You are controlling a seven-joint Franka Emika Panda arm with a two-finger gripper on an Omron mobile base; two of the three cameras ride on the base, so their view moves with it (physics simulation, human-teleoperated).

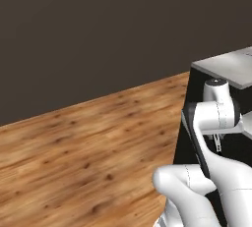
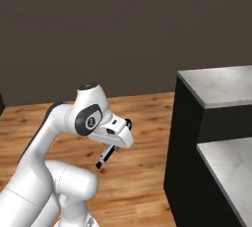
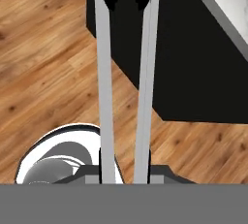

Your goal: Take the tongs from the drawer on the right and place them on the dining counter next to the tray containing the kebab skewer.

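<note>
Hand view: the gripper (image 3: 124, 169) is clamped on the tongs (image 3: 127, 72), one pair, whose two slim grey arms run from between the fingers straight toward 12 o'clock and end in two dark tips at the top edge. Behind them lies the wooden floor (image 3: 43, 58), with the black base of the dining counter (image 3: 193, 63) from 12 to 3 o'clock and a sliver of its pale marble top at 1 o'clock.

In the right base view the gripper (image 2: 109, 153) hangs below the wrist, pointing down toward 7 o'clock over the floor, well apart from the counter at 3 o'clock. The one arm is folded: the upper link rises from 7 o'clock to an elbow near centre, and the hand droops from it.

In the left base view the tongs (image 1: 216, 143) hang as a thin silvery strip under the wrist, in front of the counter's black side.
</note>
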